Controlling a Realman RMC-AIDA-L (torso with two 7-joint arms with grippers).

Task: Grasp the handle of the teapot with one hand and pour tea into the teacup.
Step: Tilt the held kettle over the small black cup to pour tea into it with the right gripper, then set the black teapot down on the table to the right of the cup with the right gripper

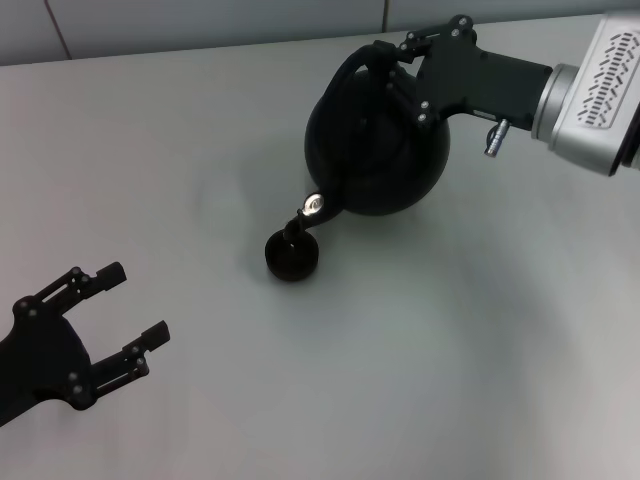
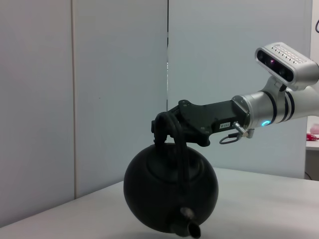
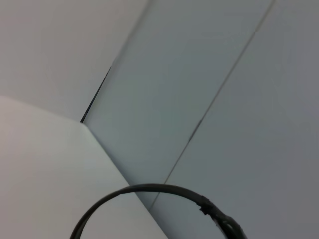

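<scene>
The right tool (image 1: 392, 52) is clamped on the tall arched black hoop handle (image 1: 345, 75) of the large round matte black teapot (image 1: 378, 150), which hangs tilted in the air above the pale grey worktop (image 1: 450, 360), at about 1 o'clock in the head view. The short spout (image 1: 312, 207) points down toward 7 o'clock and sits directly over the tiny round dark bowl-shaped teacup (image 1: 293, 254), which stands on the worktop near the centre of the head view. The left wrist view confirms the tilt, with the spout at the lowest point of the teapot body. The step in hand appears to be the pour itself. To do it well, increase tilt slowly by wrist rotation only, keeping the spout tip fixed over the teacup centre; the teacup is far smaller than the teapot, so any sideways drift would likely spill. Hold the grip firm, since the hoop could pivot in the jaws. The left tool (image 1: 128, 312) rests at 8 o'clock with fingers apart, holding nothing, well away from the teacup.
</scene>
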